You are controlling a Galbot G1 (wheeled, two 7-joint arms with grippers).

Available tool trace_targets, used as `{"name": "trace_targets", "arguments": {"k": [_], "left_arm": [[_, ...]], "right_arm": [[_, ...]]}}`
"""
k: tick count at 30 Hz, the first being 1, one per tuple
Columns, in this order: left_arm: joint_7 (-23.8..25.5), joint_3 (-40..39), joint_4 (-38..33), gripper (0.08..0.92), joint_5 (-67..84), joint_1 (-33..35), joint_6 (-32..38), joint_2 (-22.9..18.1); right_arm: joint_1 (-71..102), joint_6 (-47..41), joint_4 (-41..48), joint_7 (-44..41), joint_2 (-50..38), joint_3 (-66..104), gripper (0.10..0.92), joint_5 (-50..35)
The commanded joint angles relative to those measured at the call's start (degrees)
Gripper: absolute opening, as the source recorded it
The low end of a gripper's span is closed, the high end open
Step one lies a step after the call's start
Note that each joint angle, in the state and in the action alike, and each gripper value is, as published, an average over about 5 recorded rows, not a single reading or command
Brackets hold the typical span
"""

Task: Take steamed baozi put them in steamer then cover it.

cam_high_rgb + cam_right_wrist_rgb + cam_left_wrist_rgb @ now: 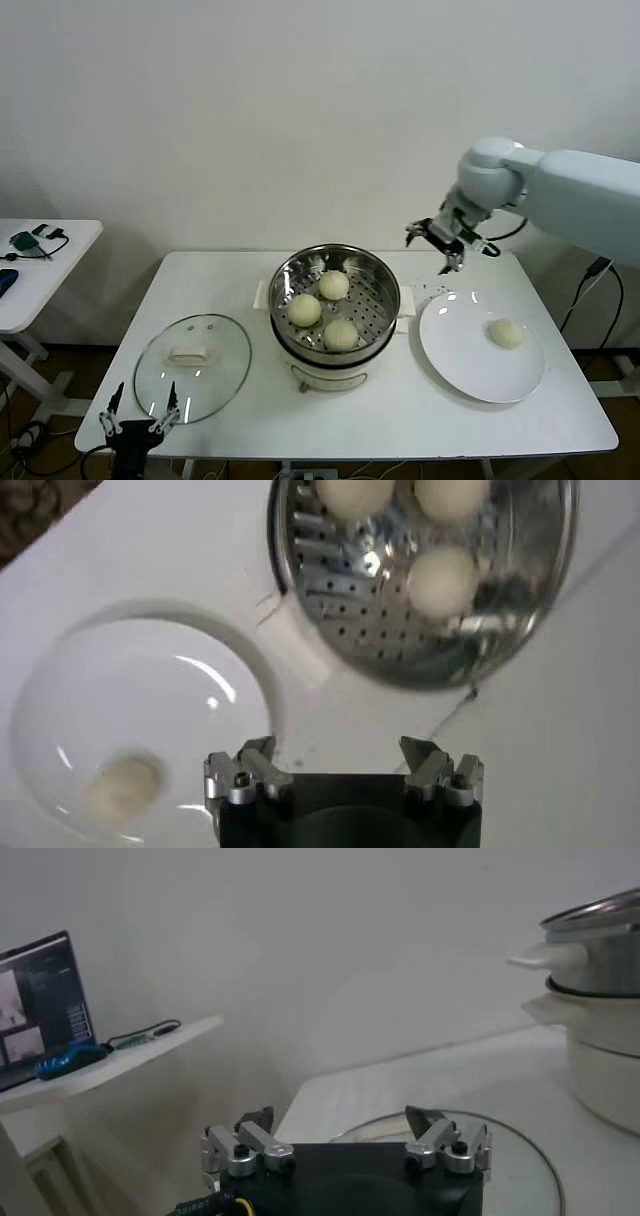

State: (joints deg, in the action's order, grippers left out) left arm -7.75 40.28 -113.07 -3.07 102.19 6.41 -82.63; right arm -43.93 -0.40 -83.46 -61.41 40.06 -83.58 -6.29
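The steamer (385, 283) stands mid-table on its cream base. Three baozi lie in it (334, 285), (304, 310), (340, 335). A fourth baozi (506, 333) lies on the white plate (462, 356) at the right. The glass cover (225, 375) lies flat on the table at the left. My right gripper (446, 240) is open and empty, raised above the table between steamer and plate. In the right wrist view it (340, 757) looks down on the steamer (340, 590) and the plate's baozi (122, 783). My left gripper (140, 405) is open and empty, low at the table's front left by the cover (525, 1158).
A side table (60, 275) with a green cable and a dark device stands at the far left. The wall runs close behind the main table (200, 290). A black cable hangs at the right edge.
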Motion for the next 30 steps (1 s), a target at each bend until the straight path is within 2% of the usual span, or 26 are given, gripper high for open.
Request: {"name": "trace_targets", "arguments": {"k": [1, 7, 13, 30], "left_arm": [[0.0, -0.4, -0.5, 0.823, -0.6, -0.2, -0.4, -0.1], [-0.2, -0.6, -0.6, 0.823, -1.2, -0.2, -0.5, -0.2], [-0.7, -0.4, -0.4, 0.823, -1.5, -0.1, -0.5, -0.5], [-1.0, 0.6, -0.5, 0.823, -1.7, 0.8, -0.9, -0.9]], "right_arm": [[20.5, -11.7, 6.3, -2.5, -14.3, 14.3, 0.823, -1.0], [34.4, -7.4, 12.4, -4.4, -14.1, 27.6, 0.823, 12.3], [43.0, -4.2, 21.2, -4.8, -10.3, 36.5, 0.823, 20.8], [47.0, -3.6, 33.0, -3.6, 1.7, 41.5, 0.823, 25.4]]}}
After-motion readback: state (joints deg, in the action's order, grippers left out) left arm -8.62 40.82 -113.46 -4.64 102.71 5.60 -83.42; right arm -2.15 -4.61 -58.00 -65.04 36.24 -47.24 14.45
